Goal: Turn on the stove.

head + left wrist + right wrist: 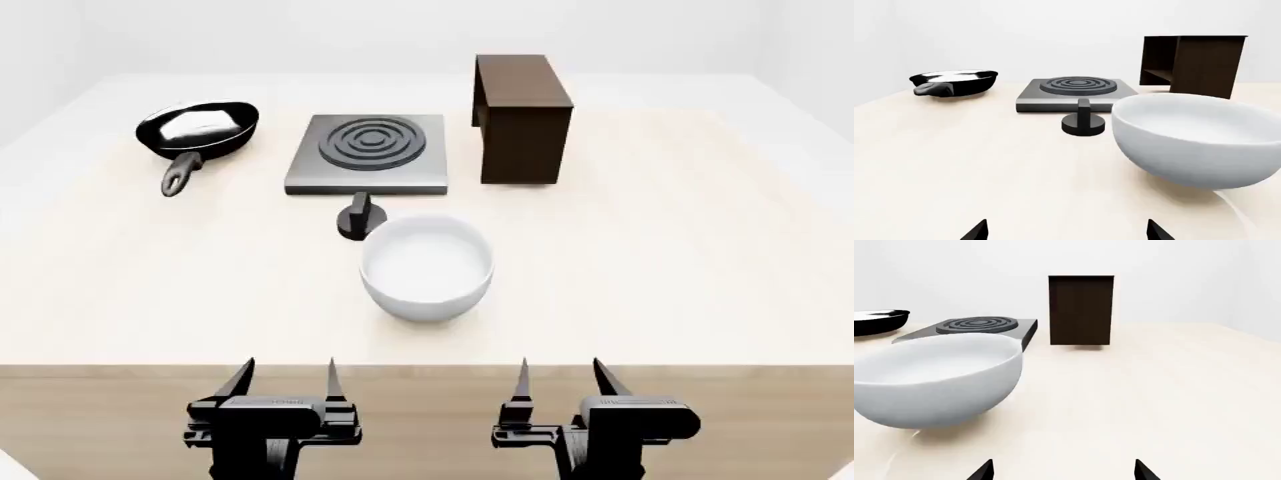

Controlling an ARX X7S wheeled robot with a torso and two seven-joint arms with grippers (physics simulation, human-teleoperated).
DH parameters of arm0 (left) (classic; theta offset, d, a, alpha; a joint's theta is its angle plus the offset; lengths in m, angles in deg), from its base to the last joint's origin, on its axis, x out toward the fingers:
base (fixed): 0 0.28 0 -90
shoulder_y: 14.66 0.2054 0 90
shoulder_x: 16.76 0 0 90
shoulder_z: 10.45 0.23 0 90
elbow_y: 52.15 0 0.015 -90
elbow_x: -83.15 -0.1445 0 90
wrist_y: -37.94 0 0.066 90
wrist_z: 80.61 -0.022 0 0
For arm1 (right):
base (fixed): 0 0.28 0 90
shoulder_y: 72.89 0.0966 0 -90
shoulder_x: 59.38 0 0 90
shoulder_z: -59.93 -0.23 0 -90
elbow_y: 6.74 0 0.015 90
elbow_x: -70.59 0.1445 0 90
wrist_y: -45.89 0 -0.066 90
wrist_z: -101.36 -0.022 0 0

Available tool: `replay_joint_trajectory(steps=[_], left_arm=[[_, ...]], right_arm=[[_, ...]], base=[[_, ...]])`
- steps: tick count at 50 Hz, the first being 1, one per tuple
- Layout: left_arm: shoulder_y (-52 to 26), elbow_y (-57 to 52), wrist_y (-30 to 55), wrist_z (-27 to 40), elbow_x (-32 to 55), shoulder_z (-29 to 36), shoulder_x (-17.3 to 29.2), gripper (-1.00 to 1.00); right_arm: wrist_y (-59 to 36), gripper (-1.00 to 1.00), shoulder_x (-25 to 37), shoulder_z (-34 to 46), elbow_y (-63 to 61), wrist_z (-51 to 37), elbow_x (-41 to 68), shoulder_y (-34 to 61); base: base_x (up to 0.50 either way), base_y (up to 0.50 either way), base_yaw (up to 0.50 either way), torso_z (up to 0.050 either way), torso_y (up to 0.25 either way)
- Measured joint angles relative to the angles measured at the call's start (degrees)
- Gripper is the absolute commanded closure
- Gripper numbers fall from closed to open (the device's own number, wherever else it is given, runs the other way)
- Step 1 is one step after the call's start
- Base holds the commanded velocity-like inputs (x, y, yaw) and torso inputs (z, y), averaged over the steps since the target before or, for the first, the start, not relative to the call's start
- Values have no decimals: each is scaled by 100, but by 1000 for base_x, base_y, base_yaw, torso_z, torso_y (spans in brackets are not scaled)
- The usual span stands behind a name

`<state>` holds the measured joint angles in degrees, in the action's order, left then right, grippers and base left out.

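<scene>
Leaving the stove [967, 330] in plain view, the white bowl [934, 382] sits close to its knob.

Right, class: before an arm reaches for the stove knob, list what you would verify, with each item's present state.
1. Knob in view, standing just in front of the stove: ok.
2. Left gripper open and holding nothing: ok.
3. Right gripper open and holding nothing: ok.
4. Straight path to the knob: not ok for the right arm, since the white bowl sits close in front of it; the left looks freer.
5. Frying pan and dark shelf apart from the knob: ok.
6. Knob's on or off position: cannot tell.
</scene>
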<state>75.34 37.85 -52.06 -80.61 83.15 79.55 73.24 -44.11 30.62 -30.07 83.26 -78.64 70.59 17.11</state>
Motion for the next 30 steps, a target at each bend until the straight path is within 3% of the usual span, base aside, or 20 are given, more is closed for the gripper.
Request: replay_joint_trajectory(steps=[16, 30], left_arm=[[-12, 17, -5, 225, 193, 229, 191, -100], [-12, 4, -16, 394, 335, 400, 332, -100]], right_arm=[[-12, -100, 170, 191, 4, -204, 187, 12], [-18, -100, 315, 344, 2, -395, 316, 19]], base=[[0, 0, 0, 0, 0], [0, 481, 0, 0, 0]])
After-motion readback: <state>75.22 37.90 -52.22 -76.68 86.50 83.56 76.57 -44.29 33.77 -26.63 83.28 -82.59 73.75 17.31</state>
